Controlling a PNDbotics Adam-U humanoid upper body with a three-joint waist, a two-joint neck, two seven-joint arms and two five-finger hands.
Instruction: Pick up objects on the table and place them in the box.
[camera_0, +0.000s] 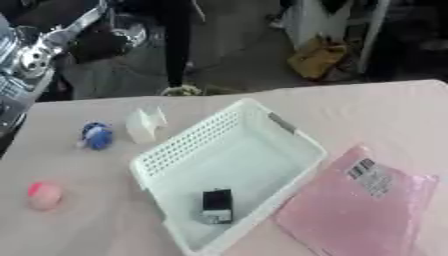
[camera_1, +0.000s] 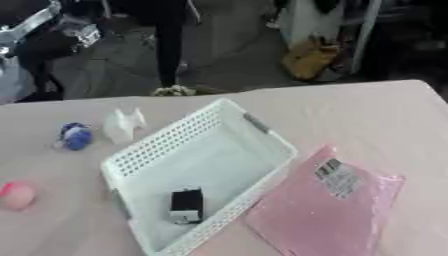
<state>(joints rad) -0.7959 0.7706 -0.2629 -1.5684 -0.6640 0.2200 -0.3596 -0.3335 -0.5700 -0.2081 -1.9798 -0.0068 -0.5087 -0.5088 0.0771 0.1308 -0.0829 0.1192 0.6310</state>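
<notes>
Holding left hand high at far left, its grasp impossible to tell; risking knocking white piece while reaching for blue object, or clipping box rim.

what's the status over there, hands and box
No hand over the table, only left fingers visible. Box holds one black item. Blue thing, white thing, pink ball left of it, pink bag right. Nothing blocking.
</notes>
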